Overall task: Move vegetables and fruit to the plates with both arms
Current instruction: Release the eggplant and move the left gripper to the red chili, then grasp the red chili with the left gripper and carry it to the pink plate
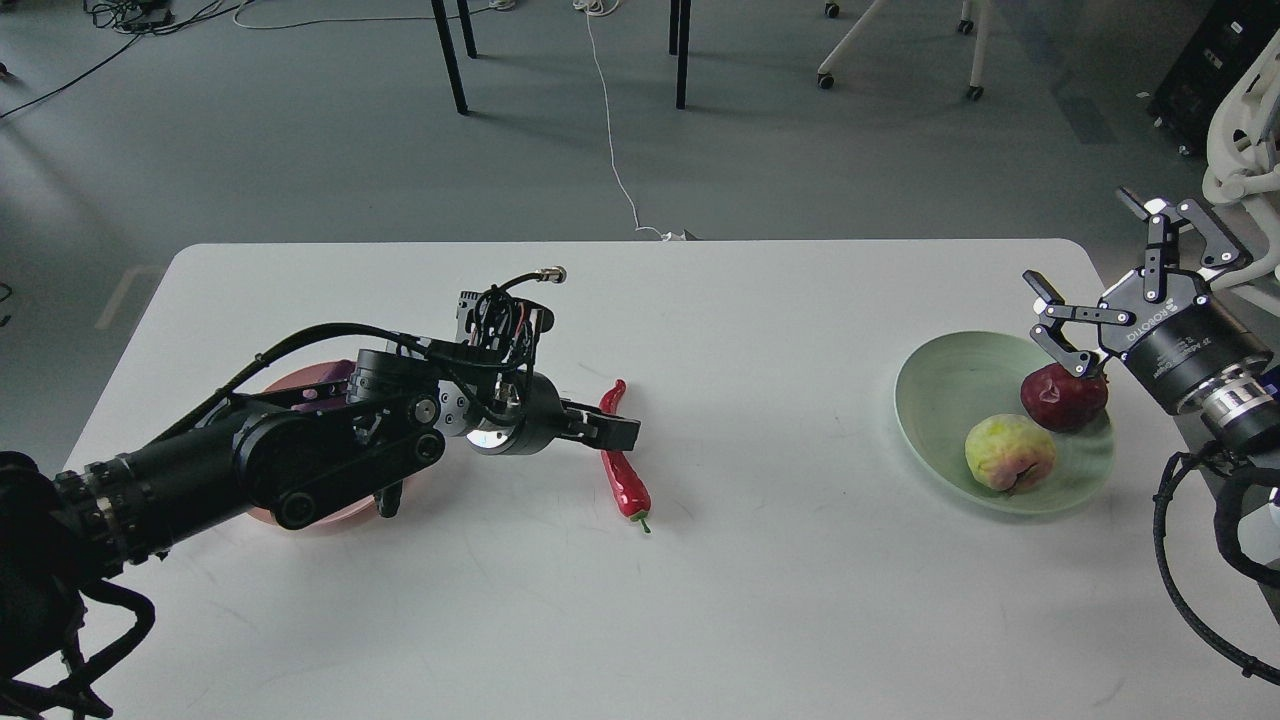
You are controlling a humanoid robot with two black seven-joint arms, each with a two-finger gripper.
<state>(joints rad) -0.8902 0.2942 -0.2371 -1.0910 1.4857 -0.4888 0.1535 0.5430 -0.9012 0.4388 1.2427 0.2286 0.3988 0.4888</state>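
Chili pepper (622,463) lies at left jaws (612,428) — not touching.

Red chili pepper (622,460), dark-red pomegranate (1065,397), yellow-green fruit (1010,453), mint plate (935,385), pink plate (300,381), white table (760,600).

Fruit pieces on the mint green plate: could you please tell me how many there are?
2. The pomegranate lies at the right of the mint green plate, and the yellow-green fruit sits in front of it, nearer the camera. None seems hidden.
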